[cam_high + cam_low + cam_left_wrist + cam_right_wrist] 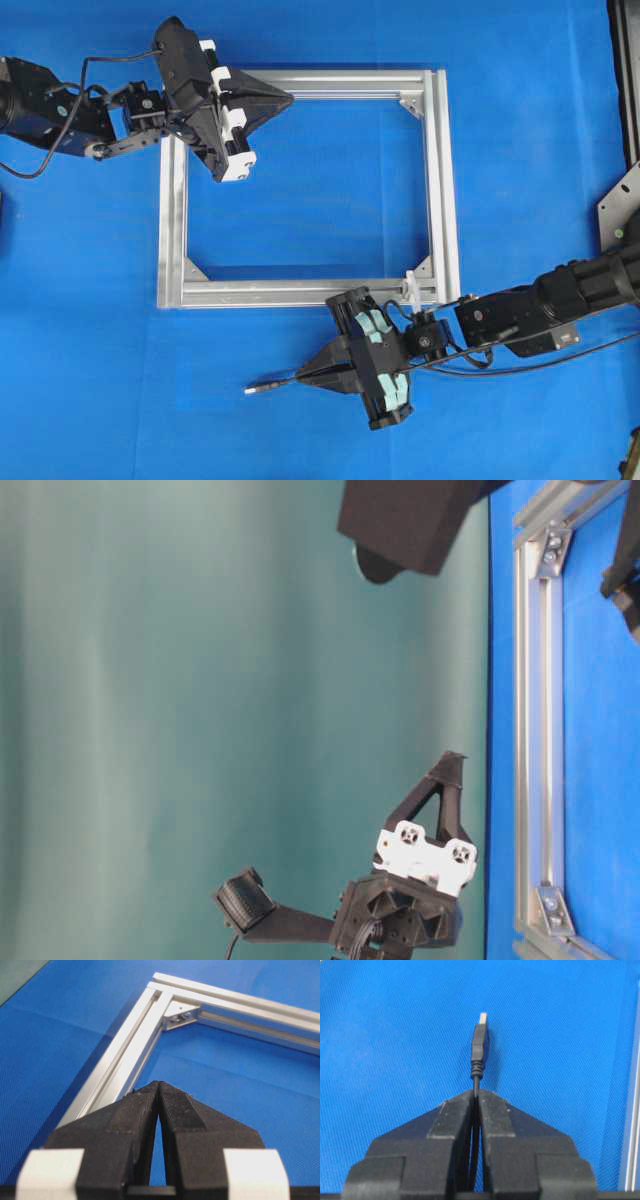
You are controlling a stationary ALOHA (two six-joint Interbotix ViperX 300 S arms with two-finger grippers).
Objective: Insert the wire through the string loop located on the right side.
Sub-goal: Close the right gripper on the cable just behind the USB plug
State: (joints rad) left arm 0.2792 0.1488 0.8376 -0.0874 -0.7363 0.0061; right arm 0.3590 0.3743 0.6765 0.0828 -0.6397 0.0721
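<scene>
The wire (275, 383) is a thin black cable with a small silver plug tip (482, 1018); it is held just above the blue cloth below the frame's bottom bar, tip pointing left. My right gripper (300, 378) (477, 1091) is shut on the wire just behind the plug, which sticks out past the fingertips. The string loop (410, 283) is a tiny white loop standing on the bottom bar near the frame's lower right corner, right of and above the right gripper. My left gripper (290, 97) (158, 1083) is shut and empty, tips over the frame's top bar.
A square silver aluminium frame (442, 180) lies flat on the blue cloth, with corner brackets (179, 1015) inside its corners. The frame's bar (631, 1125) shows at the right wrist view's right edge. A metal bracket (620, 205) sits at the table's right edge.
</scene>
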